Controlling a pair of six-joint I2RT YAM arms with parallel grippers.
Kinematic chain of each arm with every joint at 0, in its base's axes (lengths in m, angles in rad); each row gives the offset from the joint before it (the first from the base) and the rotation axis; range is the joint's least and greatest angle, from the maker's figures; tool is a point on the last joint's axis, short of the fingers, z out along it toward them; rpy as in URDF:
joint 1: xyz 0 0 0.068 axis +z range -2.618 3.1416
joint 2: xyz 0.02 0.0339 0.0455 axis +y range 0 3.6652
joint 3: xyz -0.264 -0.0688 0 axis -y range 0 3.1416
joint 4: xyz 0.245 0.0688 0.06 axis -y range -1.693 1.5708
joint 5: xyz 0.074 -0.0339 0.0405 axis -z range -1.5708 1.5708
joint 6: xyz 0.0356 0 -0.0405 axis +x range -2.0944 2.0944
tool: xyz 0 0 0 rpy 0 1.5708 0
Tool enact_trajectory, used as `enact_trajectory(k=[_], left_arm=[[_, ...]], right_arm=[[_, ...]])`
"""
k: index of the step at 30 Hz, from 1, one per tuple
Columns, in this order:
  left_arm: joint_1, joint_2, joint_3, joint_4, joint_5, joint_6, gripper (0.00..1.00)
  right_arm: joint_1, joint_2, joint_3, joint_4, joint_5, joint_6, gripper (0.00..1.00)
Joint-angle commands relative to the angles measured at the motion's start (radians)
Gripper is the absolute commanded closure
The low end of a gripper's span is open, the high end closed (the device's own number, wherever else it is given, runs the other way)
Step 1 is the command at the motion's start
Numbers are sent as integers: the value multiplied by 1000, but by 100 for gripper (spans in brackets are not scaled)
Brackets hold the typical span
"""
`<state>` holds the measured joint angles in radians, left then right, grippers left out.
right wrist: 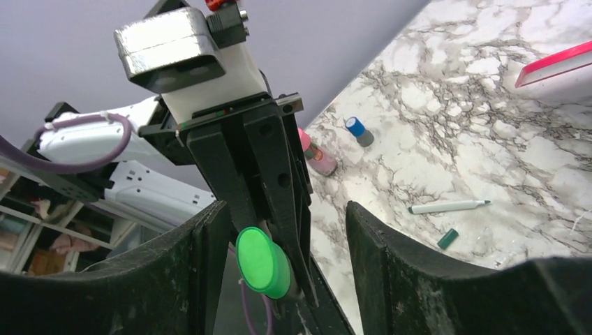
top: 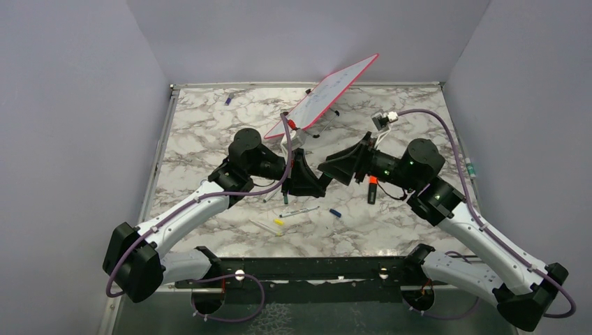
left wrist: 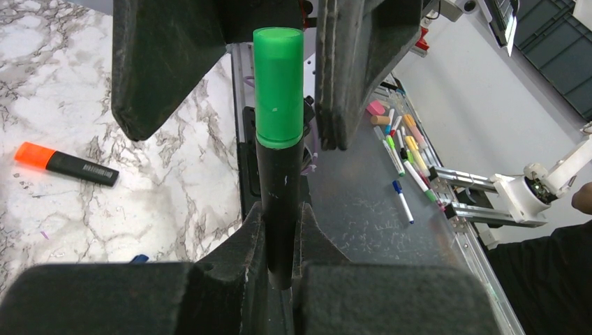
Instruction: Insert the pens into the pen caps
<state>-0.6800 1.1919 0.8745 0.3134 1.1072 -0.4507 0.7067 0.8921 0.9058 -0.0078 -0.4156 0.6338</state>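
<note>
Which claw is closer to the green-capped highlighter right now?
Left. The left claw is shut on the black barrel of the green-capped highlighter; the right claw is open, one finger either side of its cap.

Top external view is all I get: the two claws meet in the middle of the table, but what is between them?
Observer: The left gripper is shut on the barrel of a black highlighter.
Operator: Does it have its cap on?
Observer: Yes, a green cap sits on its end.
Operator: Is the other claw squeezing that cap?
Observer: No, the right gripper has its jaws open on either side of the cap, with gaps showing.
</note>
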Motion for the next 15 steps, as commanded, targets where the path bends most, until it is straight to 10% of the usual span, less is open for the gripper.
enact_trajectory(k=[1, 15], left_arm=[[6, -12, -14, 30, 8, 14, 100], [6, 3, 13, 32, -26, 7, 100]], right_arm=[[4, -3, 30, 96, 21, 28, 39], [4, 14, 1, 61, -115, 47, 83]])
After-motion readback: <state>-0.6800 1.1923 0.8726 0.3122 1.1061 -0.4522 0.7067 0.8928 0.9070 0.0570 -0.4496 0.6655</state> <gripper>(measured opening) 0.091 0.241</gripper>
